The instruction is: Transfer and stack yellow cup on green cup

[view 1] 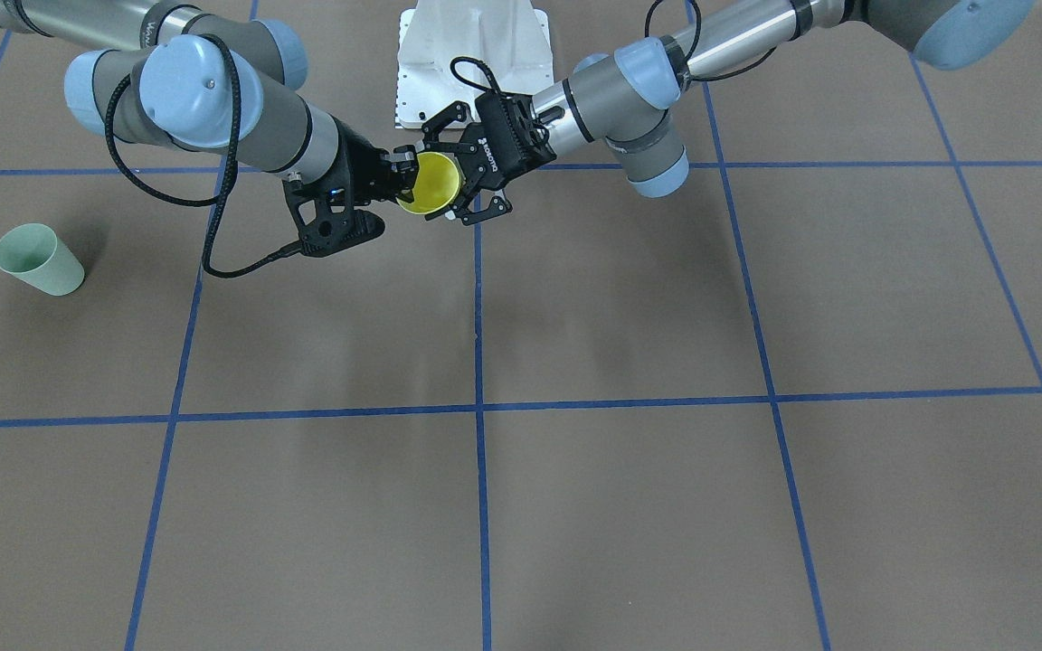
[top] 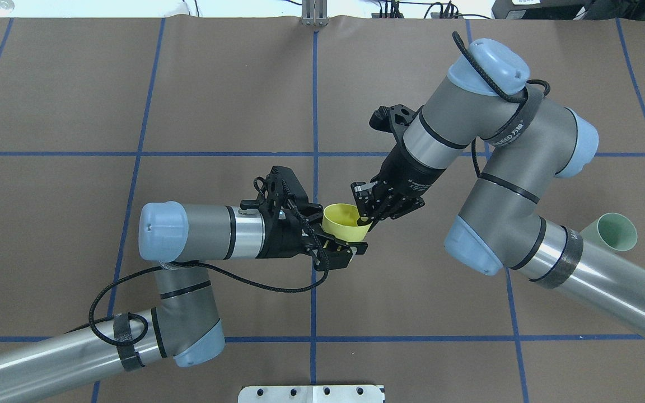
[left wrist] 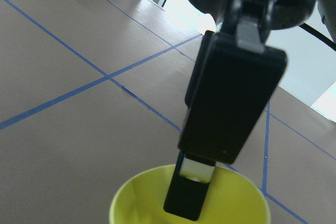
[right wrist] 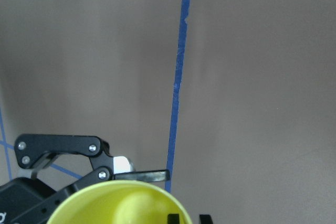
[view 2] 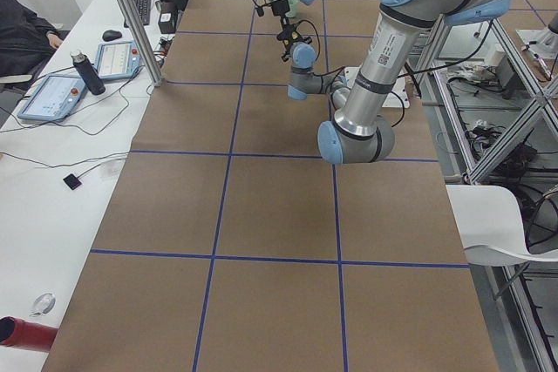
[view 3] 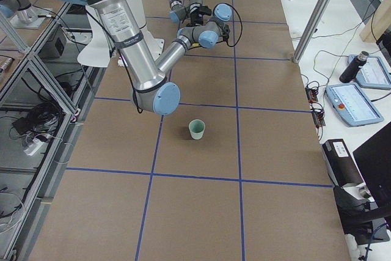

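The yellow cup (view 1: 431, 183) hangs in the air above the table's middle, near the robot's base, mouth tilted up. My left gripper (top: 345, 230) is shut across its body, one finger on each side. My right gripper (top: 364, 220) is shut on its rim, with one finger (left wrist: 189, 198) inside the cup (left wrist: 236, 205). The right wrist view shows the cup's mouth (right wrist: 105, 205) and a left finger (right wrist: 149, 174) beyond it. The green cup (view 1: 40, 260) stands upright on the table far out on my right side, partly behind my right forearm in the overhead view (top: 616, 230).
The brown table mat carries a grid of blue tape lines (view 1: 478, 362). The robot's white base plate (view 1: 471, 63) lies just behind the grippers. Black cables loop off both wrists (top: 205, 274). Desks with tablets and a bottle stand beyond the table's far edge (view 3: 360, 87).
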Motion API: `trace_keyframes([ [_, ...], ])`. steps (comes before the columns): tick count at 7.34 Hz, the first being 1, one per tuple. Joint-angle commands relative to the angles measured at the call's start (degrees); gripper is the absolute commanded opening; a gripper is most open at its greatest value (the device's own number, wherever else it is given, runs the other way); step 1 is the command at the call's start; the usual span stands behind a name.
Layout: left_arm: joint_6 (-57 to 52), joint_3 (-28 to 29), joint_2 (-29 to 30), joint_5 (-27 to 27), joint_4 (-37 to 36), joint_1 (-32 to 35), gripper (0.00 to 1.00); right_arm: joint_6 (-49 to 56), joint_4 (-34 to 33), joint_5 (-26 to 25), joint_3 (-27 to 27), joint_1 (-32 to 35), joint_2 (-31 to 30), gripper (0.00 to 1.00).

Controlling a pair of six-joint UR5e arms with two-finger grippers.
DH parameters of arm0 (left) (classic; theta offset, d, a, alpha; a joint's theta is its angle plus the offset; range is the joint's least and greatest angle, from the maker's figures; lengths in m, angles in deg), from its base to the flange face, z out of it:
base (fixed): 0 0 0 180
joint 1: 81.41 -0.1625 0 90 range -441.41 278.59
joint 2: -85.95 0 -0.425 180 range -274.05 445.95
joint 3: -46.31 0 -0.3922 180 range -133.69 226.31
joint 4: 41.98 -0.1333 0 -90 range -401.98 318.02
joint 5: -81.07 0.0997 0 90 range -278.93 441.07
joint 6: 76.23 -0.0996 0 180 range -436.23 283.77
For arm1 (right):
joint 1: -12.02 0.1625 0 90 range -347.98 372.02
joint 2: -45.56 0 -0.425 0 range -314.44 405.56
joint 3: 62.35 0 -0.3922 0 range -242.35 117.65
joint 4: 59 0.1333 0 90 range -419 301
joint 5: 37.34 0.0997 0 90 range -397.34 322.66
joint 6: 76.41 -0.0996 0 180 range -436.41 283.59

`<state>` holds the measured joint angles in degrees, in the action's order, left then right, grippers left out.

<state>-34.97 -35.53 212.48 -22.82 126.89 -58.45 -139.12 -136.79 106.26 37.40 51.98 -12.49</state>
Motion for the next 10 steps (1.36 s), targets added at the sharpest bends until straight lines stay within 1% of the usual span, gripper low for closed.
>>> trace_keyframes([
  [1, 0.1, 0.0, 0.1, 0.1, -0.2, 0.0, 0.57, 0.1, 0.1, -0.1, 0.1, -0.1, 0.0, 0.00],
  [2, 0.3, -0.1, 0.2, 0.4, 0.0, 0.0, 1.00, 0.1, 0.1, -0.1, 0.1, -0.1, 0.0, 0.00],
  [6, 0.8, -0.3, 0.2, 0.5, -0.3, 0.2, 1.00, 0.2, 0.5, 0.0, 0.3, 0.3, -0.2, 0.00],
  [8, 3.3, -0.7, 0.2, 0.5, -0.6, 0.7, 1.00, 0.7, 0.1, 0.2, 0.9, 3.1, -1.5, 0.00],
  [10, 3.5, -0.7, 0.2, 0.4, -0.6, 1.0, 1.00, 1.0, 0.1, 0.2, 0.9, 5.2, -3.6, 0.00],
])
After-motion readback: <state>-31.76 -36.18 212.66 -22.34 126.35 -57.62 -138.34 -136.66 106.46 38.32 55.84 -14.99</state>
